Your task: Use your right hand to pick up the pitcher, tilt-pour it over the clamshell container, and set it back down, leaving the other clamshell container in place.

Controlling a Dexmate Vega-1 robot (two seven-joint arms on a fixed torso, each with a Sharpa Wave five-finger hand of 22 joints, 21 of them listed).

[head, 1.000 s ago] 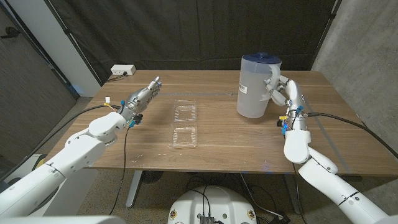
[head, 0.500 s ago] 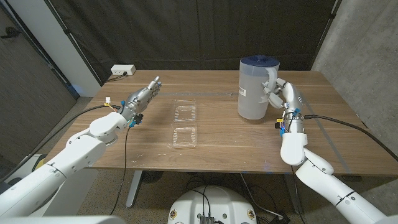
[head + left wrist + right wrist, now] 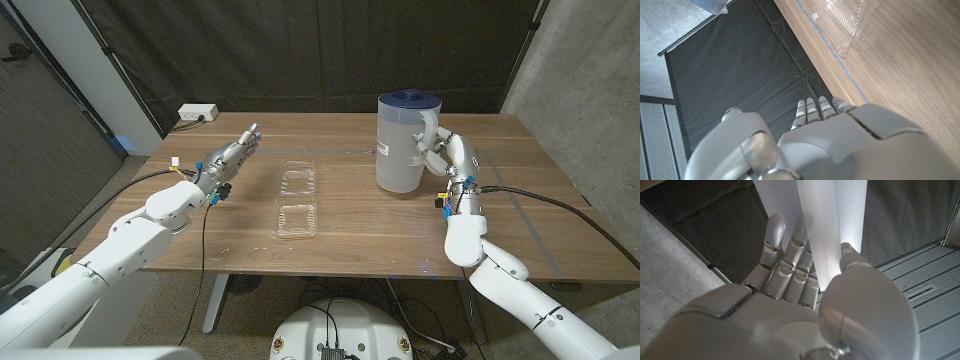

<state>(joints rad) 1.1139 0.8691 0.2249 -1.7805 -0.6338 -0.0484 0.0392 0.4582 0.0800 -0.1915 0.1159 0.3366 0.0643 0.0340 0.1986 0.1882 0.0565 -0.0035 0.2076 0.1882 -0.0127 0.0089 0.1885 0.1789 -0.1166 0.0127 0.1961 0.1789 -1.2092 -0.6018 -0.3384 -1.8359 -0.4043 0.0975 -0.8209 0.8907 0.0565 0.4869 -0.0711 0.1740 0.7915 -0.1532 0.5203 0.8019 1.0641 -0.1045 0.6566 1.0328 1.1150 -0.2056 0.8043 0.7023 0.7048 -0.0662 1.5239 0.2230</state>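
The right hand [image 3: 447, 157] has its fingers [image 3: 790, 265] wrapped around the handle of the translucent, blue-lidded pitcher [image 3: 402, 142] at the wooden counter's [image 3: 350, 225] far right. Left hand [image 3: 232, 155] fingers straight, together, holding nothing. Two clear clamshell containers [image 3: 297, 203] sit mid-counter; contents indiscernible. Dark curtain [image 3: 300, 50] behind.
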